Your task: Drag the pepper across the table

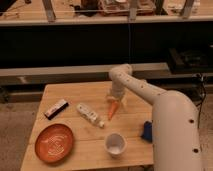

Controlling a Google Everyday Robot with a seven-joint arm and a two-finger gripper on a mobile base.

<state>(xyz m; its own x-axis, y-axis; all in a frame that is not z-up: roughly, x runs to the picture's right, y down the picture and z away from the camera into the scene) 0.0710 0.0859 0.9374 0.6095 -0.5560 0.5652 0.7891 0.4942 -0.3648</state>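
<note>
The pepper (113, 109) is a slim orange-red tapered piece lying on the light wooden table (75, 92), near its middle and pointing toward the front. My gripper (114, 99) comes down from the white arm (137, 86) and stands right over the pepper's thick upper end, touching or nearly touching it. The arm reaches in from the right side and hides part of the table's right edge.
A clear bottle (90, 114) lies just left of the pepper. A dark bar (56, 108) lies at the left. A round orange plate (53, 143) sits at the front left. A white cup (115, 144) stands at the front. A blue object (147, 132) lies by the arm.
</note>
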